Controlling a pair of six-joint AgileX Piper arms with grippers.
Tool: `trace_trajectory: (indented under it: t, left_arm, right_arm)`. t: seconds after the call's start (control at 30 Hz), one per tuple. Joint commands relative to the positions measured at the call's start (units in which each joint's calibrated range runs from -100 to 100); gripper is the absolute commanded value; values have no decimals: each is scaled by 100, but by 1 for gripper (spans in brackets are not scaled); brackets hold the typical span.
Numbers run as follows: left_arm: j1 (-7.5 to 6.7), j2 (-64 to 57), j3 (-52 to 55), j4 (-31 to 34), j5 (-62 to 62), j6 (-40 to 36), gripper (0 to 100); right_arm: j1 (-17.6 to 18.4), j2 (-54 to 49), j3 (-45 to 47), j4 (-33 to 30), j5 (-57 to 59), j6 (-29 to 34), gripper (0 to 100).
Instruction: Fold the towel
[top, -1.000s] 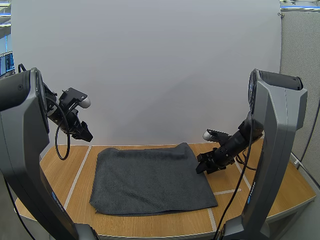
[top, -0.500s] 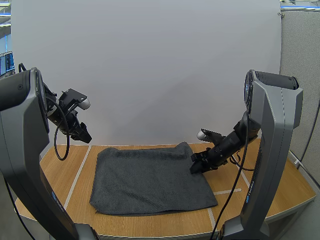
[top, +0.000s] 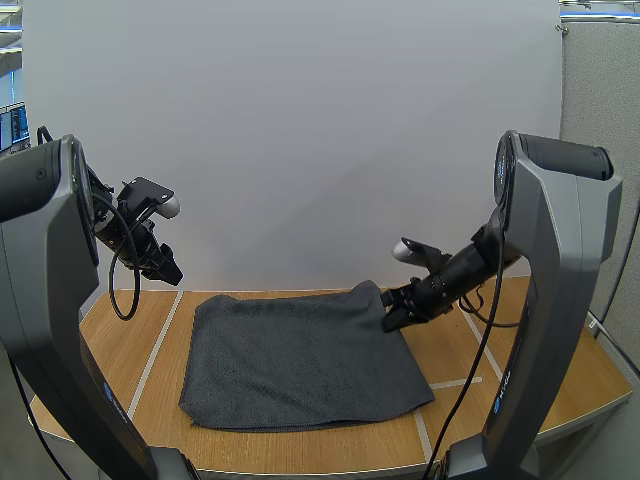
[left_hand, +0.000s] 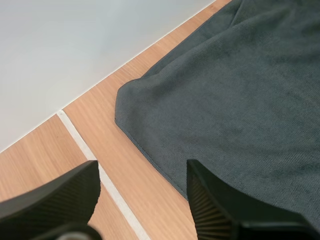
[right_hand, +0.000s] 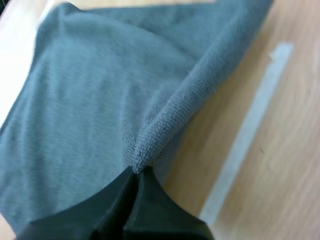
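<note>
Right gripper (top: 391, 320) pinches the dark grey towel's (top: 300, 355) right edge, lifted slightly; left gripper (top: 168, 271) hovers, fingers spread, above the table's (top: 120, 345) left side.

One towel (top: 300, 355), one table (top: 120, 340), two end effectors — left (top: 168, 272), right (top: 391, 319)

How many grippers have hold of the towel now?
1. The right gripper pinches the right edge of the towel; the left gripper hangs open, clear of its far-left corner.

Dk grey towel (top: 300, 355) flat on table (top: 120, 345), far-rt edge up.
</note>
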Motion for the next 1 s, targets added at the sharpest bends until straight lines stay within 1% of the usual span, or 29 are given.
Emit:
trace_trajectory:
  t: [0.0, 0.1, 0.23, 0.27, 0.3, 0.37, 0.43, 0.53, 0.57, 0.63, 0.67, 0.8, 0.97]
  left_arm:
    - [34, -16, -7, -24, -43, -177, 83]
    - [133, -28, -7, -24, 25, -177, 83]
    - [375, -55, -7, -24, 244, -46, 83]
    - [483, -55, -7, -55, 391, 55, 83]
    - [535, -55, -7, -68, 452, 94, 83]
    - [712, -55, -7, -68, 487, 220, 83]
    - [925, -55, -7, -137, 487, 408, 83]
    - [1190, -55, -7, -204, 487, 616, 83]
    - [1280, -55, -7, -251, 487, 698, 83]
    - [1411, -55, -7, -307, 487, 840, 83]
    - [1535, -55, -7, -370, 487, 954, 83]
    - [1707, -55, -7, -403, 487, 1051, 83]
    - [1846, -55, -7, -403, 487, 1173, 83]
  right_arm:
    - [287, -718, -91, -36, 652, 215, 0]
    - [524, -885, -91, -45, 652, 400, 0]
    - [919, -1049, -91, -45, 617, 638, 0]
    - [1045, -1078, -91, -45, 548, 696, 0]
    - [1130, -1093, -91, -45, 484, 751, 0]
    - [1337, -1116, -91, -45, 292, 872, 0]
    - [1562, -1116, -91, -45, 29, 992, 0]
    - [1851, -1116, -96, -102, -236, 1105, 0]
    - [1953, -1116, -140, -198, -354, 1190, 0]
    - [2148, -1116, -299, -437, -561, 1417, 0]
    - [2230, -1116, -415, -517, -601, 1527, 0]
    - [2499, -1116, -946, -751, -708, 1920, 0]
    - [2805, -1079, -1414, -1044, -897, 2269, 0]
